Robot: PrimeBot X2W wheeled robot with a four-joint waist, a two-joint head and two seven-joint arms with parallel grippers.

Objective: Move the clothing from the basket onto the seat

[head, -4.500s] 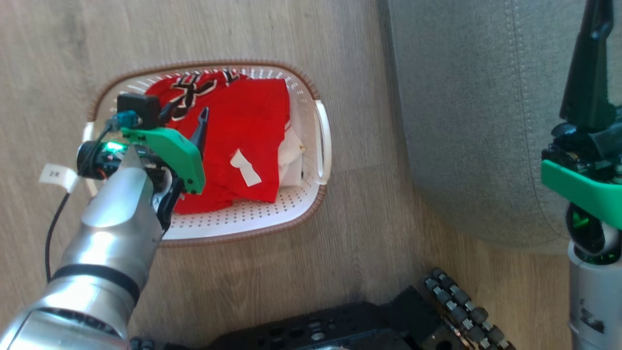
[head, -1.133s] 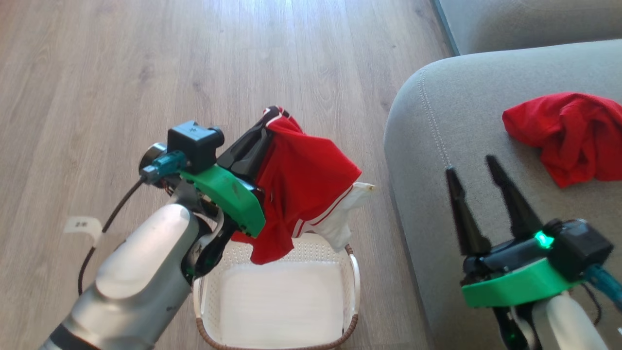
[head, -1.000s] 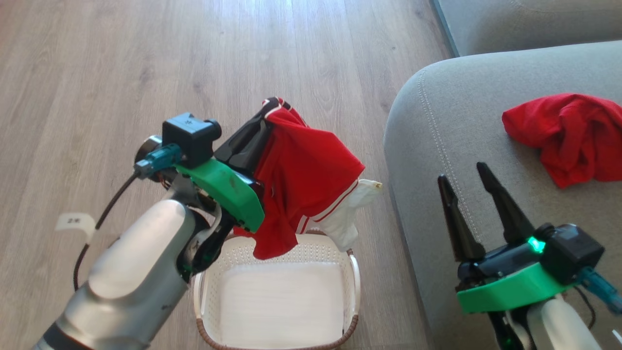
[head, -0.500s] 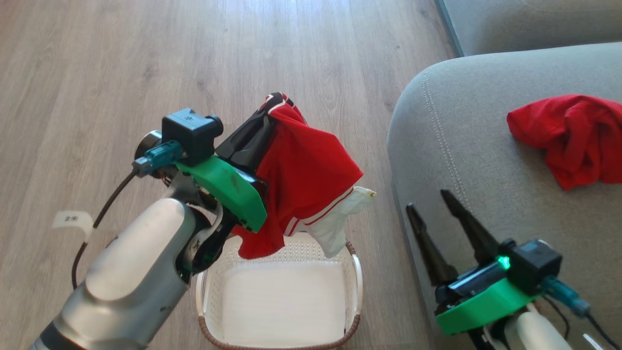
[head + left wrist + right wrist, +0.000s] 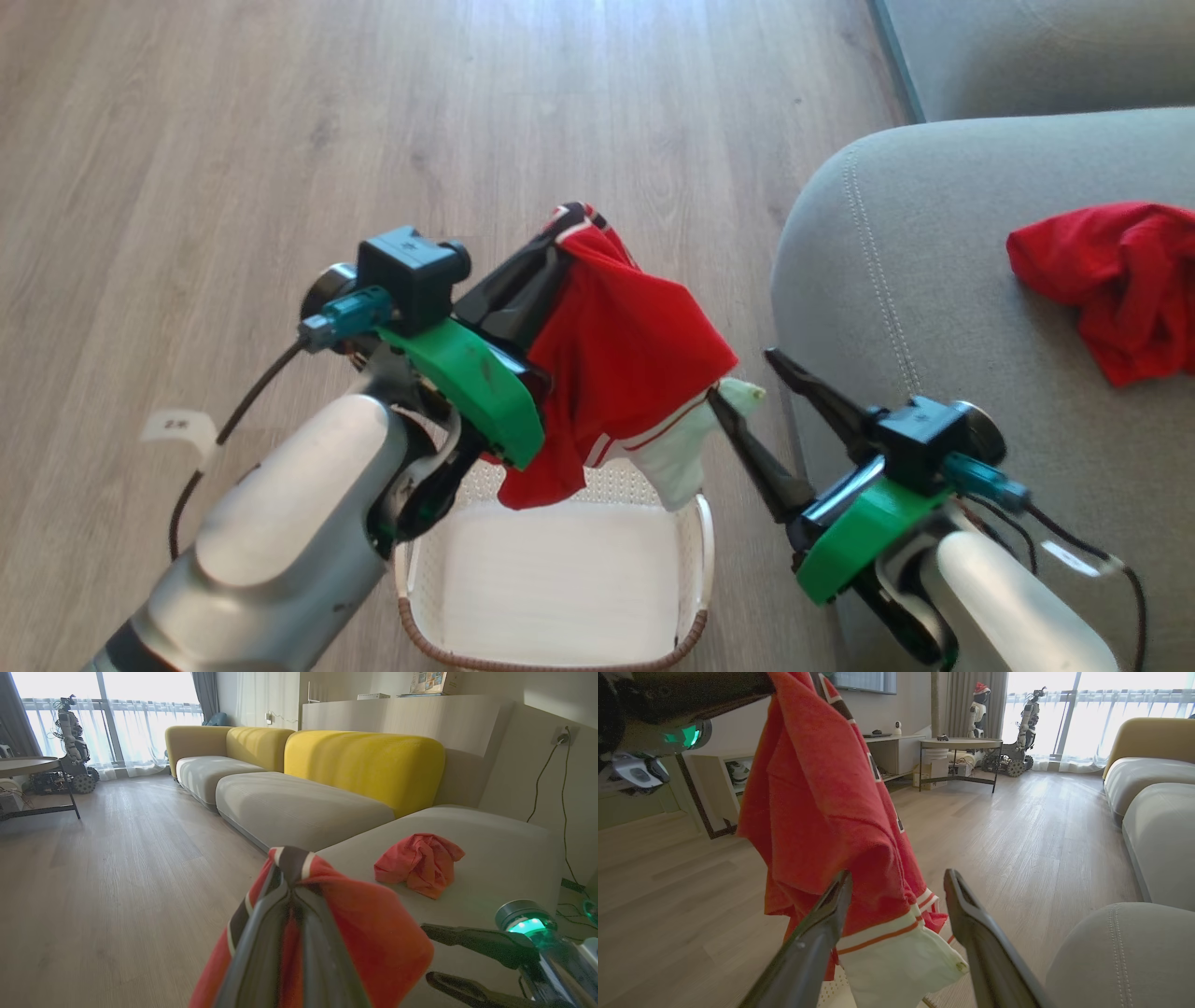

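Left gripper (image 5: 563, 231) clamps jersey (image 5: 635, 364), apparently above basket (image 5: 706, 553)

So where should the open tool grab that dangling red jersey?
Probably the loose striped bottom hem, coming in from the seat side. The jersey hangs limp from the shut left tool, and its hem dangles free just in front of the open right tool.

Basket (image 5: 695, 560) sat on floor (image 5: 280, 140) left of seat (image 5: 934, 308), jersey (image 5: 635, 364) hung above basket from left gripper (image 5: 563, 231), right gripper (image 5: 742, 375) between jersey and seat, shirt (image 5: 1111, 280) lay on seat.
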